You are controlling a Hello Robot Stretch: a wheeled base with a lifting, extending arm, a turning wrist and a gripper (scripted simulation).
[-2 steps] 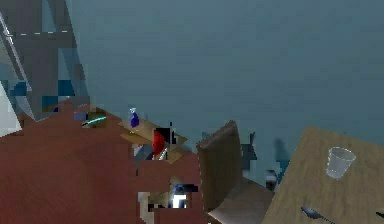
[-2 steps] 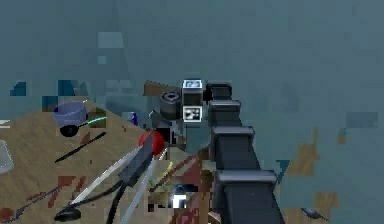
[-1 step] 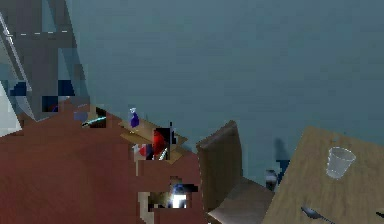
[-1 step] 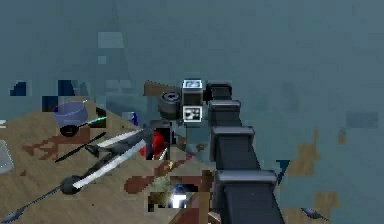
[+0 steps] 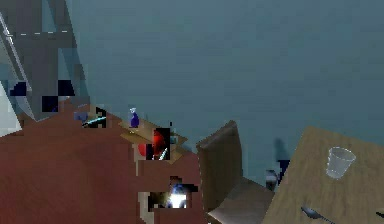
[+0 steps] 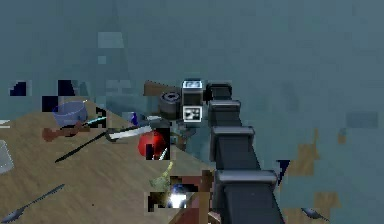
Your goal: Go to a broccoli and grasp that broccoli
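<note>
At the arm side view's bottom edge, just right of the middle, the arm [image 6: 240,170] rises as a dark square bar beside the light tan table [image 6: 60,195]. Two white marker squares [image 6: 191,113] stand at the arm's far end. The end effector [image 6: 166,102] sits to their left. Items lie on the table at and behind it, so it cannot be told whether it holds anything, and its grip state cannot be read.

On the near side of the end effector lies a round red object [image 6: 150,146]. To that object's left, a long dark utensil [image 6: 85,145] lies slantwise on the table. A bluish bowl [image 6: 70,112] sits farther out. A small blue bottle [image 6: 133,118] stands upright between the bowl and the end effector. The broccoli cannot be told apart among these small items.

At the forward view's lower right, a lighter wooden table [image 5: 300,190] carries an upright clear glass [image 5: 340,161]. A brown chair [image 5: 220,150] stands between the two tables. Farther out, the red object and the blue bottle appear again near the reddish-brown table's right edge. A teal wall [image 5: 250,60] stands behind everything.
</note>
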